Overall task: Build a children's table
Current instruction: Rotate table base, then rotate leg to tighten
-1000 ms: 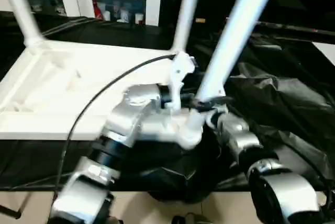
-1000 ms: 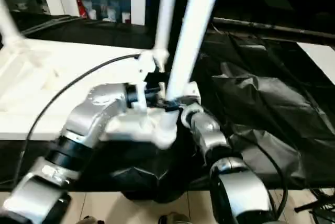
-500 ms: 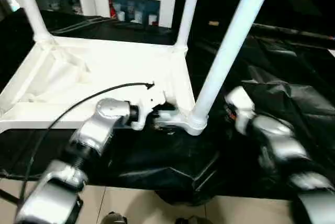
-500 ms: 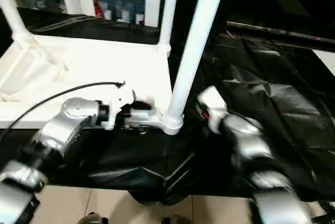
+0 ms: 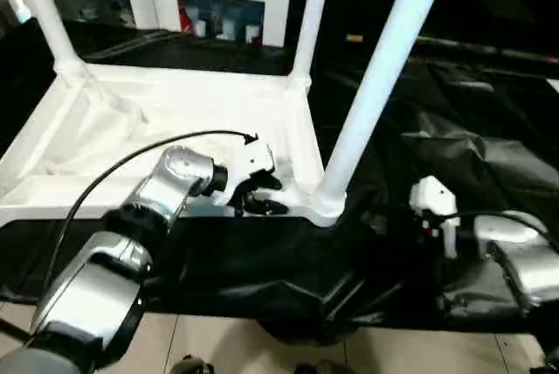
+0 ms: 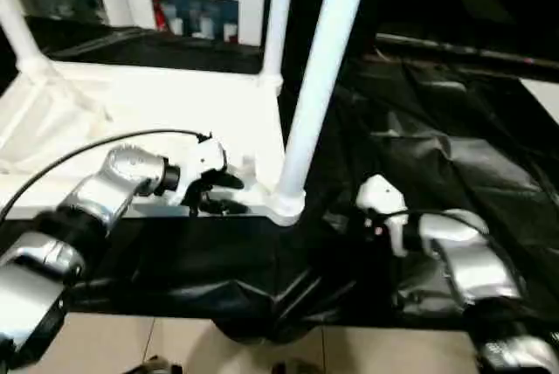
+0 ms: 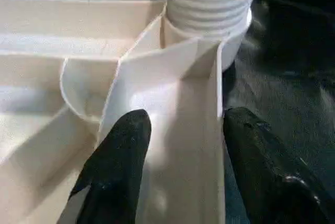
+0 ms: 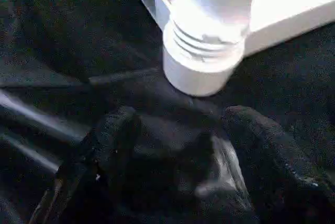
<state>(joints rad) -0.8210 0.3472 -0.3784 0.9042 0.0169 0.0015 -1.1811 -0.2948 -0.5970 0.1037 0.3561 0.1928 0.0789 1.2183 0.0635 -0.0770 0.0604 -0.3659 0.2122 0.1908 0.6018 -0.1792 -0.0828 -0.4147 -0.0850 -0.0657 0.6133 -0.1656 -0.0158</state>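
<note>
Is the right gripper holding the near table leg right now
No. The right gripper hangs open over the black cloth, apart from the near leg, which stands in its corner socket with nothing between the fingers.

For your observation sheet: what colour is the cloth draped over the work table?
Black cloth, clearest in the left eye view.

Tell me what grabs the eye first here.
The upside-down white tabletop on the black-draped table, three legs standing up from its corners; the nearest leg rises from the near right socket. The left gripper straddles the tabletop's near rim beside that socket, while the right gripper sits apart over the drape.
</note>
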